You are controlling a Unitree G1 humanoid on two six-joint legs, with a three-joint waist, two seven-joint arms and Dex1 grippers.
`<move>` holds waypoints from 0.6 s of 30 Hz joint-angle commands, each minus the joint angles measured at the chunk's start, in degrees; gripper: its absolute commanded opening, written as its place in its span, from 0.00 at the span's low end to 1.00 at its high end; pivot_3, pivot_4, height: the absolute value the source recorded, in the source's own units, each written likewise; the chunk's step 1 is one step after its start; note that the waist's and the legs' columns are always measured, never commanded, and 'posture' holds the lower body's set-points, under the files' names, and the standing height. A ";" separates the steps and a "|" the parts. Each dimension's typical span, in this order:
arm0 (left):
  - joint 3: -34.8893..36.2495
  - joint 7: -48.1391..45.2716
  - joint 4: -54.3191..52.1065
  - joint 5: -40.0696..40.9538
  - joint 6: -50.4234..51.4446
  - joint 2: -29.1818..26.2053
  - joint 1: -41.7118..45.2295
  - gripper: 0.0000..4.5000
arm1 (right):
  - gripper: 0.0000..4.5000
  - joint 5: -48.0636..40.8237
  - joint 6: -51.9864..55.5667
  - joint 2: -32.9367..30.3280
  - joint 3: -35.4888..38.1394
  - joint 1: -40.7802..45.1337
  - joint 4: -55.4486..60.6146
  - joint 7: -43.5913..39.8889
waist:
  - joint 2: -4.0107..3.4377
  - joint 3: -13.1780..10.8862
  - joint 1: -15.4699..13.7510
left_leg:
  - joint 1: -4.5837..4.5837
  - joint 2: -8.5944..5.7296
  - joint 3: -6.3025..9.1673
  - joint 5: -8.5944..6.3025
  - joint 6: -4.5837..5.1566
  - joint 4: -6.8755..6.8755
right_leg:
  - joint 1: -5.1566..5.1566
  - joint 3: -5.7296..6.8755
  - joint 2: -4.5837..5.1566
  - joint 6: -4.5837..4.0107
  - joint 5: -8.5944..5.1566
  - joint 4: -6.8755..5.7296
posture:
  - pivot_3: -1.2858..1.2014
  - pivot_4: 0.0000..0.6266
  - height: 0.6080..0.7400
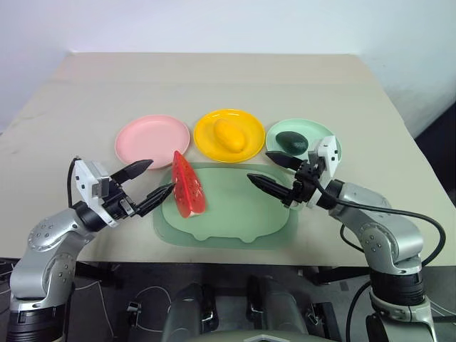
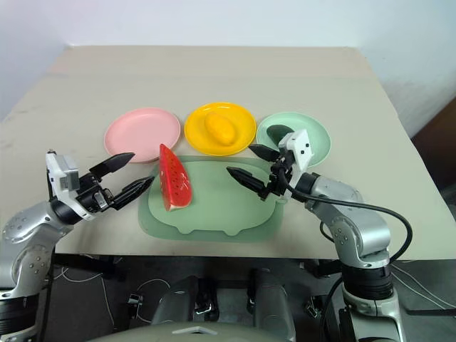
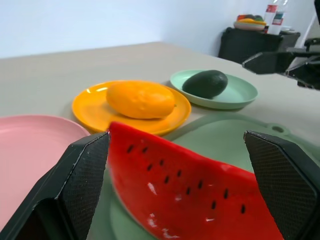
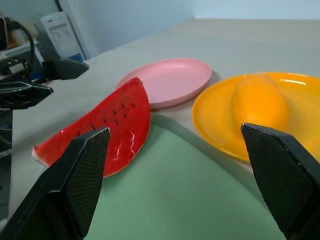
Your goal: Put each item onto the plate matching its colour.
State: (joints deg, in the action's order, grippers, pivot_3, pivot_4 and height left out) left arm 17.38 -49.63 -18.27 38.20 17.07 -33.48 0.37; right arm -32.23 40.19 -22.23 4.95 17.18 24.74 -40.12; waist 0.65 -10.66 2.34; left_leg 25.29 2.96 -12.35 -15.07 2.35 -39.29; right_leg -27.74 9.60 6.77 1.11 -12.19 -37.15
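Mango (image 1: 230,135) sits on the glossy yellow plate (image 1: 205,140) and the dark, smooth avocado (image 1: 291,142) on the mint green plate (image 1: 332,137), so only the watermelon wedge (image 1: 188,184) is left, standing on its rind at the left edge of the pale-green tray (image 1: 246,214), just short of the bare pink plate (image 1: 142,141). My left gripper (image 1: 149,182) hangs wide open right beside the wedge, empty, and my right gripper (image 1: 275,172) is wide and empty too, over the tray's right side. Next, I reckon, the left fingers must straddle that slick, seed-dotted red slab across its thin faces, then lift it over to the pink plate.
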 commanded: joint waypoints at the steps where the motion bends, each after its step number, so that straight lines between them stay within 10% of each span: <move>1: 0.18 0.35 -2.05 0.57 -0.40 0.11 0.39 1.00 | 0.99 0.19 -3.41 0.60 -0.76 -0.21 3.06 1.30 | 0.00 0.00 -0.03 | -0.02 0.00 0.01 0.00 0.00 0.00 | 0.02 0.00 0.00 0.00 0.00 0.01 | 0.52 0.24 0.67; 18: -3.49 14.53 -11.43 1.02 9.57 2.57 0.11 1.00 | 0.99 1.76 -9.73 -2.29 -4.96 -0.38 2.23 -0.71 | 0.01 0.00 -0.76 | -0.15 -0.01 0.07 0.00 0.01 -0.02 | 0.22 0.02 0.00 0.00 0.00 0.04 | 0.52 0.24 0.67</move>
State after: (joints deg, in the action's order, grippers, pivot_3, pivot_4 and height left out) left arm 14.25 -37.57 -26.24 38.99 25.14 -31.19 0.21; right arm -30.79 31.89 -24.04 0.26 16.62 25.07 -40.96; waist 0.67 -10.66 1.58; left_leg 25.14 2.94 -12.28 -15.07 2.36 -39.31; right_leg -27.52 9.61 6.78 1.11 -12.19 -37.11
